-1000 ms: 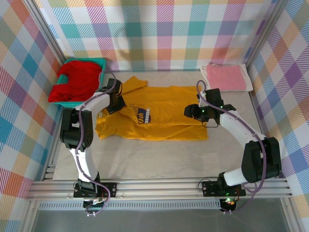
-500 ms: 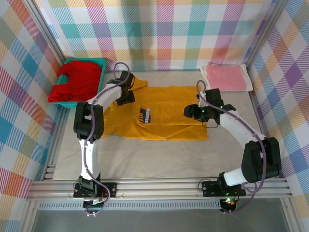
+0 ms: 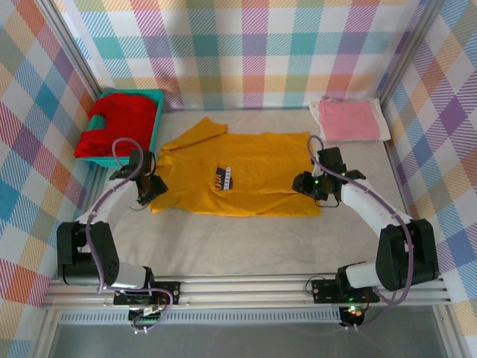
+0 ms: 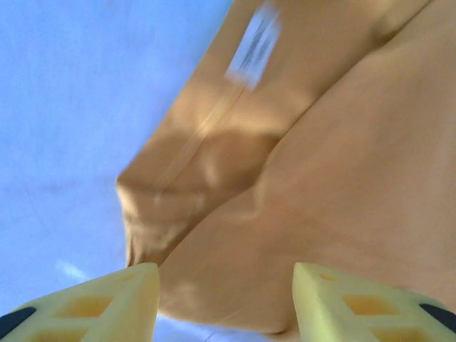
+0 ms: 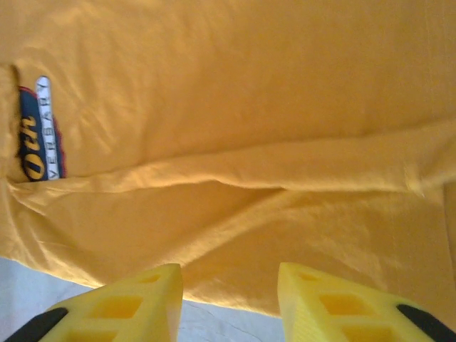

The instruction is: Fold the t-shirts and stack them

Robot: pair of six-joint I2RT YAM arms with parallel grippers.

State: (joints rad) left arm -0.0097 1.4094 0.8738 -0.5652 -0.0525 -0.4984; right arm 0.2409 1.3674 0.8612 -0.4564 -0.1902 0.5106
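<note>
Mustard-yellow t-shirt (image 3: 246,168) lies spread print-up in the middle of the counter (image 3: 246,239) with a fold ridge running along its near part. The red t-shirt (image 3: 119,125) is heaped in the teal basket (image 3: 159,104) at far left, and the pink t-shirt (image 3: 349,119) lies folded flat at the far right corner. Left claw (image 3: 151,186) sits at the yellow shirt's near-left corner, half open, nothing in it, cloth lying below the gap; right claw (image 3: 301,183) is low over the shirt's right side by the near hem, jaws part open, no cloth pinched between them.
</note>
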